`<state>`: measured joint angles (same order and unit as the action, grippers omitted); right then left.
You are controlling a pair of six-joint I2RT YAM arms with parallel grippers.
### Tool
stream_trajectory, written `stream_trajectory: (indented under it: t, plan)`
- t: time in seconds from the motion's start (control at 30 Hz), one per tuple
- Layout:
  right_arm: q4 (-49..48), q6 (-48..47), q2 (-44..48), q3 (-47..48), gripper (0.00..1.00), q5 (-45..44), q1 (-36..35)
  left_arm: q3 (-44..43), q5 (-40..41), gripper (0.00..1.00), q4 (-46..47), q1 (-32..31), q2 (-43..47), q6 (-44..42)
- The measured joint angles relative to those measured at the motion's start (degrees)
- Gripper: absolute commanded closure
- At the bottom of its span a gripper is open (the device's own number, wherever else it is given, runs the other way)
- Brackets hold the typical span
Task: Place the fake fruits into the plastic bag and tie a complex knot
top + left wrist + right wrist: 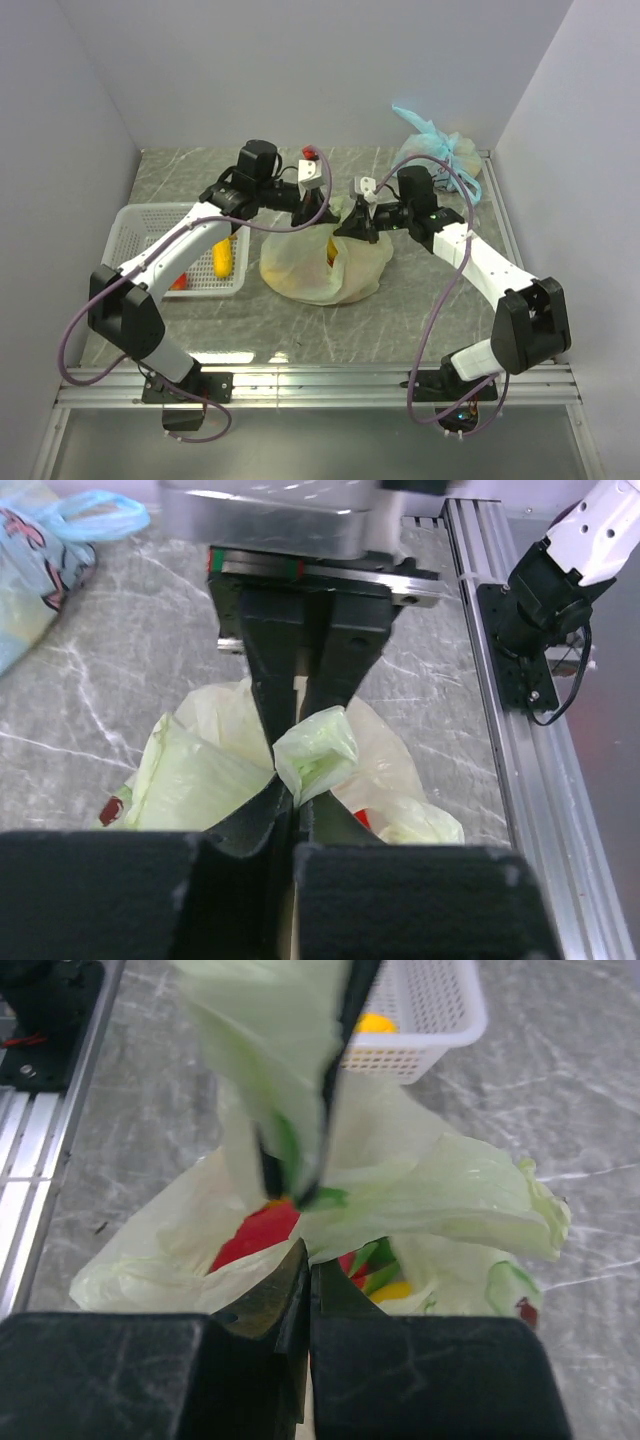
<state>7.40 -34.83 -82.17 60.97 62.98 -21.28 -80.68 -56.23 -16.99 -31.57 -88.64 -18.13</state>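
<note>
Frame centre: left end effector (311,212) and right end effector (356,224) meet atop bag (315,270). Left: basket (125,232), yellow fruit (223,258) inside. Upper right: blue bag (440,150).

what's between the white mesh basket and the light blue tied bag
In the top view, the pale yellow-green translucent plastic bag sits between them, with the left hand and right hand pinching its handles.

The plastic bag (320,268) sits mid-bench (330,330) with fake fruits (262,1235) inside it. A basket (140,215) just to its left holds more fruits (222,258). A second tied bag (440,155) rests behind, to the right.
</note>
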Motion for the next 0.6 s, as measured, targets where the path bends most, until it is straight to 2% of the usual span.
stream_trajectory:
  t: [0.03, 0.1, 0.17, 0.2, 0.27, 0.37, 0.5, 0.6]
  plan:
    - [1.1, -0.5, 0.0, 0.1, 1.0, 0.1, 0.0, 0.0, 0.0, 0.89, 0.6, 0.0, -0.6, 0.5]
    - [3.2, -1.4, 0.0, 0.1, 1.0, 0.2, 0.1, 0.0, 0.0, 0.69, 0.6, 0.0, -1.4, 0.7]
    - [4.4, -1.8, 0.0, 0.1, 1.0, 0.2, 0.2, 0.0, 0.1, 0.55, -1.0, 0.1, -1.6, -0.1]
    - [4.7, -1.9, 0.0, 0.1, 1.0, 0.2, 0.3, 0.0, 0.1, 0.39, -1.7, 0.3, -1.3, -0.5]
    - [5.1, -2.0, 0.0, 0.1, 1.0, 0.2, 0.3, 0.3, 0.1, 0.26, -2.9, 1.1, -0.3, -0.8]
    - [5.5, -1.9, 0.0, 0.1, 1.0, 0.1, 0.5, 3.8, 0.3, 0.17, -3.9, 4.0, 4.5, -0.5]
    - [6.5, -2.4, -0.2, 0.7, 1.0, 0.1, 0.7, 7.4, 1.2, 0.11, -5.5, 8.7, 12.3, -2.2]
    - [7.2, -2.8, -0.5, 1.9, 1.0, 0.0, 1.1, 7.5, 1.4, 0.08, -7.2, 9.5, 14.9, -4.7]
